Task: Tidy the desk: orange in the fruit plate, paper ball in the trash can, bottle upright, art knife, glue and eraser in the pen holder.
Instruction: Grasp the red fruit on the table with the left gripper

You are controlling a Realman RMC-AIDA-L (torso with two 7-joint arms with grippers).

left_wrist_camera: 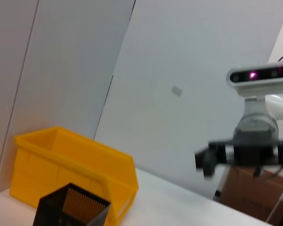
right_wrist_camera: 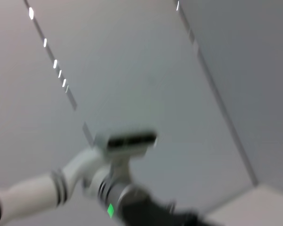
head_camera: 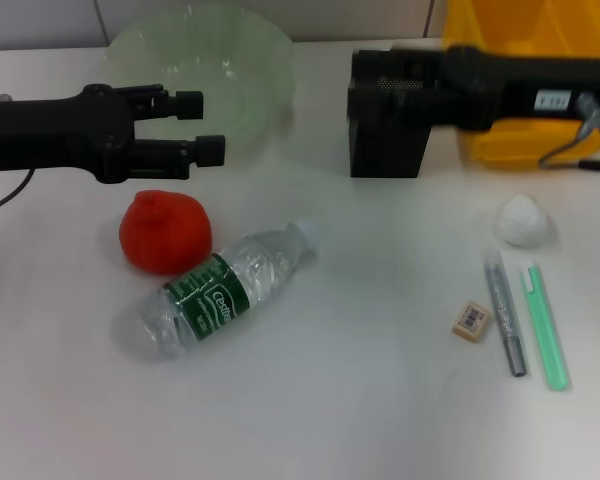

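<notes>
Nearest the camera, the bottle lies on its side just beside the orange, so neither is tidied yet. Above the orange, in front of the fruit plate, the left gripper hovers with fingers spread and empty. The right gripper, near the pen holder, is open.

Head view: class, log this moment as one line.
left tool: open, above orange | right tool: open, over pen holder | bottle: lying | nothing placed
</notes>
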